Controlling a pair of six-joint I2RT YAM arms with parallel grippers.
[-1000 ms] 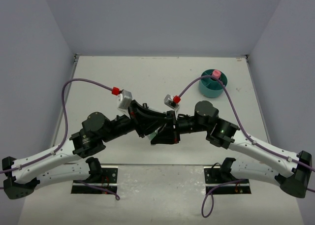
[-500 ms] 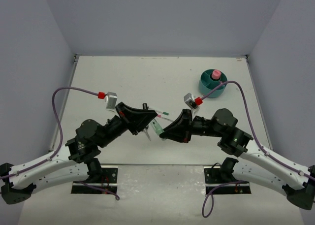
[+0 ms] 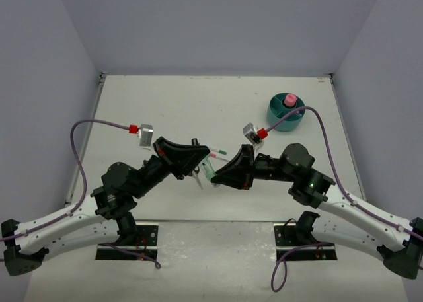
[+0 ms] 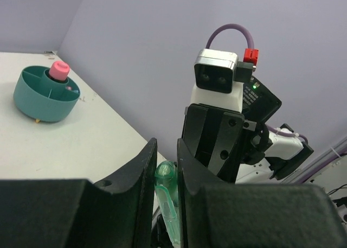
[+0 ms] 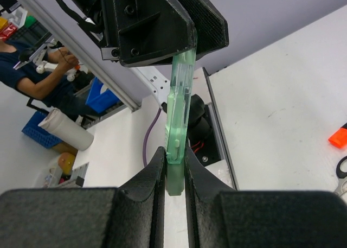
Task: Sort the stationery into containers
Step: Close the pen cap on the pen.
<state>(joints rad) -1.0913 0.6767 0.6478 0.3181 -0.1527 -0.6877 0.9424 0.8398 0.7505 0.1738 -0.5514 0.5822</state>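
A translucent green plastic highlighter (image 5: 179, 104) hangs in mid-air between both grippers. The right gripper (image 5: 173, 160) is clenched on one end. The left gripper (image 4: 166, 153) pinches the other.

Top view, centre: green highlighter (image 3: 210, 169) mostly buried between left gripper (image 3: 202, 164) and right gripper (image 3: 218, 175); thin pens (image 3: 219, 149) vanish behind the left one, count unclear. A grey tip (image 3: 198, 180) pokes out below it, can't identify. Right wrist view, right edge: orange highlighter (image 5: 337, 135) and scissors (image 5: 341, 166) cut off. Left wrist view: I lose the green highlighter's lower end at the bottom edge.
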